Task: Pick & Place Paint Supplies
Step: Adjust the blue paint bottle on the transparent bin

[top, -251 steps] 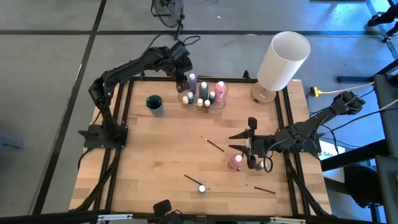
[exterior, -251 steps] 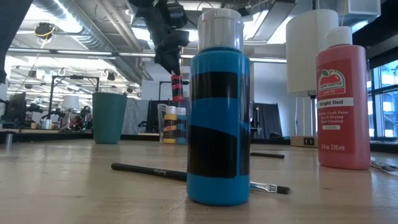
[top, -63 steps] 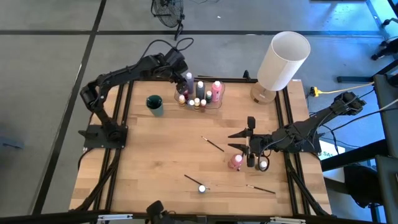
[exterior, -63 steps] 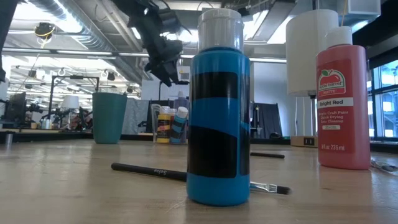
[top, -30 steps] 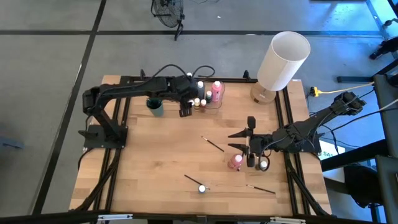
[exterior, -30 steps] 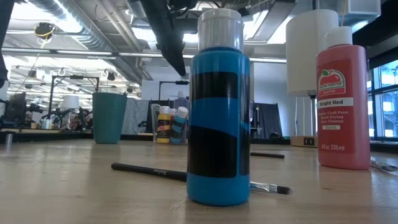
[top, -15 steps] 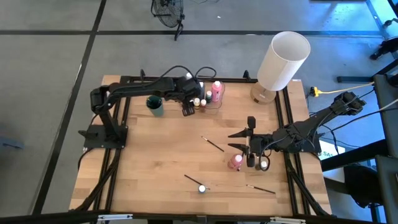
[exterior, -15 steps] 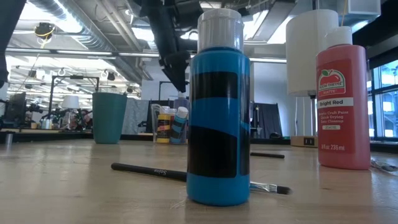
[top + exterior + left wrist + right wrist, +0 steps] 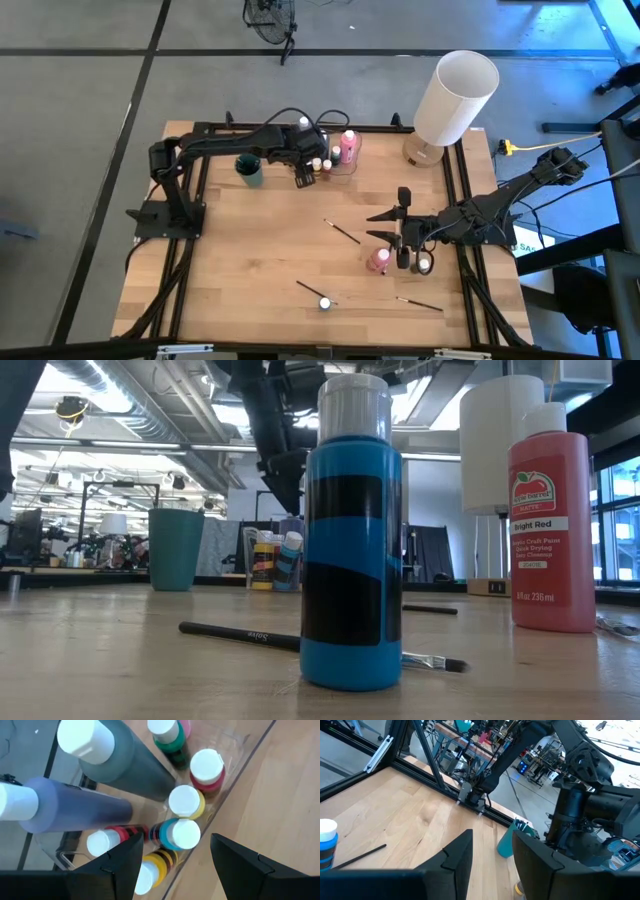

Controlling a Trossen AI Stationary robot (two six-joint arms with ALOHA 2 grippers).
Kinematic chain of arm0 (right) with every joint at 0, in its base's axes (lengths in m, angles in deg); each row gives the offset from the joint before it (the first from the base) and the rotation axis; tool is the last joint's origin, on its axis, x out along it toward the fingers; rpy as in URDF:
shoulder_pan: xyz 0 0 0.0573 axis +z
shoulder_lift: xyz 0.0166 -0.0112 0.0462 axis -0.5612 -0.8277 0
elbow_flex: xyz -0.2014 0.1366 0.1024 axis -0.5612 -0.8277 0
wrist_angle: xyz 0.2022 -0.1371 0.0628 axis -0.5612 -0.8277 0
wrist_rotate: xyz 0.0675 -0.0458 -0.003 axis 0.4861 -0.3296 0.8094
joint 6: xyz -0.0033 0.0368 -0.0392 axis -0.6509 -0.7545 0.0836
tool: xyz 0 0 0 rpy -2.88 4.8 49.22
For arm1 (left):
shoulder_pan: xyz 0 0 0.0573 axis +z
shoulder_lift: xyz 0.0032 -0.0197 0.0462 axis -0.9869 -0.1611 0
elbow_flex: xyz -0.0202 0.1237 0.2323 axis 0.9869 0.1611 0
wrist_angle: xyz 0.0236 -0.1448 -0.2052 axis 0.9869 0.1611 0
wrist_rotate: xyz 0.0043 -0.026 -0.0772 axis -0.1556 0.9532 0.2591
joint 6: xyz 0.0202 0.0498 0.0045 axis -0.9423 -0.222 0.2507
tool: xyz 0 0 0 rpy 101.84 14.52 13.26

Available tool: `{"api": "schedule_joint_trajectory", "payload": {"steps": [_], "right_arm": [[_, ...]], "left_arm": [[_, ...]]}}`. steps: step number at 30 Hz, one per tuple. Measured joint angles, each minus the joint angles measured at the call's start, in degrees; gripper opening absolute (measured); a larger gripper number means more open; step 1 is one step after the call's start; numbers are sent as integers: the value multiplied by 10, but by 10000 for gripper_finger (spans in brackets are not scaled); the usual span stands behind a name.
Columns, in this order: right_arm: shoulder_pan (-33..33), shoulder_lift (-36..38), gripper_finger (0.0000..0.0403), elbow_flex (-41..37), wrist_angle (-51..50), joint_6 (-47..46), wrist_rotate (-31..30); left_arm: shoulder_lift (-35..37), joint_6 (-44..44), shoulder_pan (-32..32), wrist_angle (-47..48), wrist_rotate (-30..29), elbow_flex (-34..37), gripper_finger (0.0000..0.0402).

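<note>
Small paint bottles with pale caps stand in a clear container [image 9: 345, 160] at the table's far side. In the left wrist view they are blue [image 9: 184, 834], yellow [image 9: 185, 802], red [image 9: 207, 768], green [image 9: 168, 734], a tall grey one [image 9: 122, 762] and a tall lilac one [image 9: 65, 811]. My left gripper [image 9: 305, 176] hangs open and empty just above them, slanting down. My right gripper [image 9: 378, 226] stands open and empty beside a pinkish-red bottle [image 9: 378, 260]. A blue bottle [image 9: 325, 302] stands near the front edge. Three thin brushes [image 9: 342, 232] [image 9: 310, 290] [image 9: 418, 303] lie flat on the table.
A teal cup [image 9: 248, 168] stands left of the container, close to my left arm. A large white cylinder [image 9: 455, 95] stands at the far right corner. Bare wood lies between the container and the brushes. Black frame rails run along the table's edges.
My left gripper has sunk a little toward the bottles in the container and has opened wider, letting go of a small red bottle. That bottle is now down in the container; no brush has moved.
</note>
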Motion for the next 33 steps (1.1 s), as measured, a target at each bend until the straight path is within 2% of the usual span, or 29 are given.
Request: {"api": "schedule_joint_trajectory", "payload": {"steps": [8, 14, 33], "right_arm": [[0, 0, 140, 0, 0, 0, 0], [0, 0, 140, 0, 0, -4, 0], [0, 0, 140, 0, -2, -9, 0]], "left_arm": [[-2, 1, -6, -1, 11, 0, 226], [-2, -73, -17, 11, 15, 0, 226], [-47, -88, -13, -7, -11, 0, 226]]}}
